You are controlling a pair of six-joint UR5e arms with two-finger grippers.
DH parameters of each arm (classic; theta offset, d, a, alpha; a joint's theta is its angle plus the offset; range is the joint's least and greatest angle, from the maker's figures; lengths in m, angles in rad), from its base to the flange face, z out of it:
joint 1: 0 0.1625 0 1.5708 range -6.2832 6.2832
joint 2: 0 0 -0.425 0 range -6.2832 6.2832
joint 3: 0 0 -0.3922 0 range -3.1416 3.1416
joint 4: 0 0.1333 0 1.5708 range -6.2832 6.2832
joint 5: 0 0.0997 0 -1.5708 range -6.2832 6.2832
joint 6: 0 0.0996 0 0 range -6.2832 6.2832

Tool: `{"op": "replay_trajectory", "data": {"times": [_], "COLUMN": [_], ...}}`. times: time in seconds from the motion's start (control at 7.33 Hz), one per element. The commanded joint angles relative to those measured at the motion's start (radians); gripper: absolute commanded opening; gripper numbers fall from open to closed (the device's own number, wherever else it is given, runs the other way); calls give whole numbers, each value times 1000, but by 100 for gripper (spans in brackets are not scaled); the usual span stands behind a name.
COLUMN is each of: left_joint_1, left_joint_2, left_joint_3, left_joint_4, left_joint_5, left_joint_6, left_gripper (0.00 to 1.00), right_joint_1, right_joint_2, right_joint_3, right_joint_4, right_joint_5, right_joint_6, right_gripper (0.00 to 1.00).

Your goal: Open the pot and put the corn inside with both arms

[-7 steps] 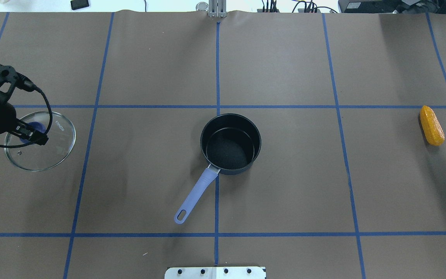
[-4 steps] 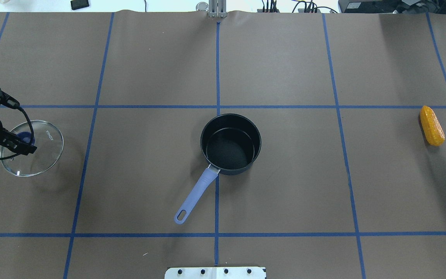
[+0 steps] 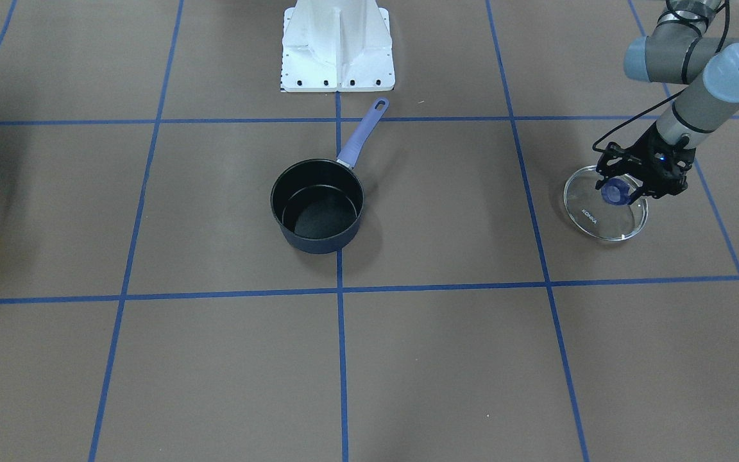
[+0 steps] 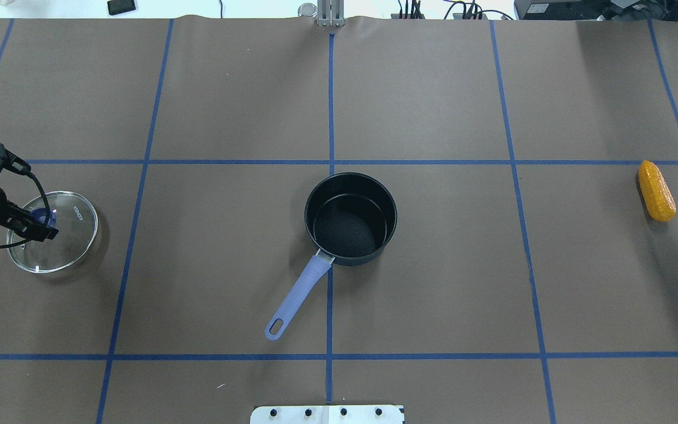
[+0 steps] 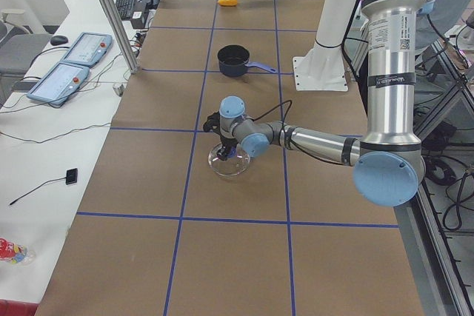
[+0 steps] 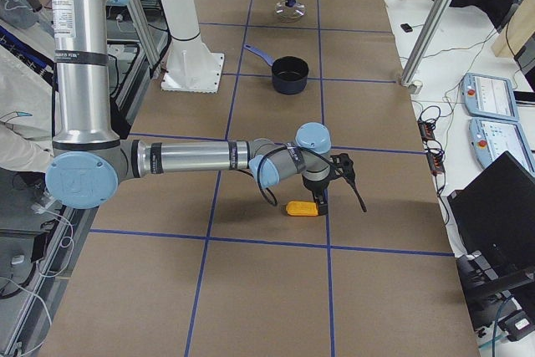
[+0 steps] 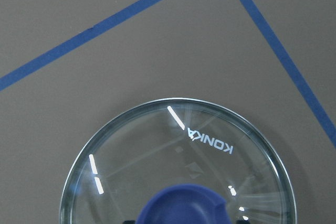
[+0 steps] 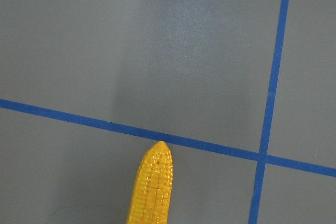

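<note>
The pot (image 4: 351,218) stands open at the table's middle, its lavender handle (image 4: 298,294) pointing toward the robot; it also shows in the front view (image 3: 317,205). The corn (image 4: 657,191) lies at the far right, and in the right wrist view (image 8: 152,187). My left gripper (image 4: 39,221) is shut on the blue knob (image 7: 184,205) of the glass lid (image 4: 68,235), at or just above the table at the far left. My right gripper (image 6: 319,200) hovers just beyond the corn's far end; I cannot tell whether it is open or shut.
The white base stand (image 3: 337,45) is at the robot's edge of the table. Blue tape lines (image 4: 330,106) divide the brown surface into squares. A metal post (image 4: 327,13) stands at the far edge.
My left gripper carried the lid further left, then lower and a little toward the robot. The pot, the corn and the right arm have not moved.
</note>
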Motion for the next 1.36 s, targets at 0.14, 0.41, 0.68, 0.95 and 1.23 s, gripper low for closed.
{"op": "replay_trajectory", "data": {"times": [0.14, 0.41, 0.68, 0.95, 1.23], "left_joint_1": [2, -95, -280, -436, -574], "left_joint_2": [-11, -43, -58, -48, -52], "left_joint_3": [2, -3, 2, 84, 164], "left_joint_4": [-2, 86, 162, 300, 368], "left_joint_5": [1, -22, -114, -157, -162], "left_joint_6": [-7, -5, 60, 296, 321], "left_gripper": [98, 98, 98, 98, 98], "right_joint_1": [-2, -2, -2, -2, -3], "right_joint_2": [1, 10, 10, 10, 10], "right_joint_3": [1, -1, -2, -5, -5], "right_joint_4": [0, 0, -2, 0, -2], "right_joint_5": [-1, -1, -1, 0, 0], "right_joint_6": [0, 0, 11, 14, 15], "right_gripper": [100, 100, 100, 100, 100]}}
